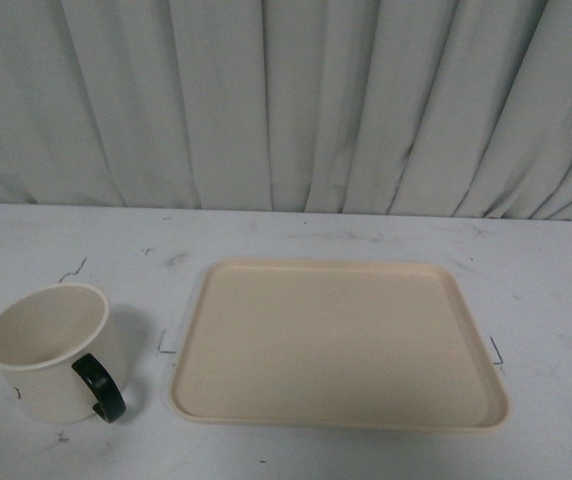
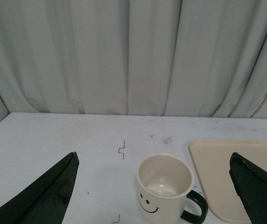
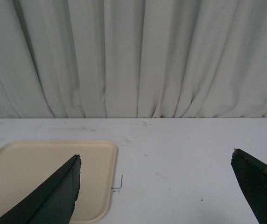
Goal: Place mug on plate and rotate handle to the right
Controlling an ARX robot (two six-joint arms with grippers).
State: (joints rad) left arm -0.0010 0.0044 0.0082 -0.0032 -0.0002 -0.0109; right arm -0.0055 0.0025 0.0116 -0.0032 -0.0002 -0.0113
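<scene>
Two grippers, both empty and spread wide. The left gripper [image 2: 153,155] looks down between its black fingers at the cream-white cylindrical mug [image 1: 51,350], and the right gripper [image 3: 156,153] is held back, with the plate ahead and to its left, a flat rectangular beige plastic plate [image 1: 336,340].

The mug stands upright on the scuffed white table [image 1: 366,235], to the left of the plate and apart from it, with nothing inside. Its thick black C-shaped loop handle [image 1: 101,388] points toward the robot and somewhat to the right, and the black smiley face [image 2: 148,205] faces the left wrist camera.

By my reading the first step is in hand — reaching for the mug, which is not yet grasped or lifted. The next move calls for the left gripper to come down around the mug's body or rim and close firmly. It must stay clear of the handle so the mug does not twist. After that come a short carry rightward onto the plate and a turn that brings the handle fully to the right
</scene>
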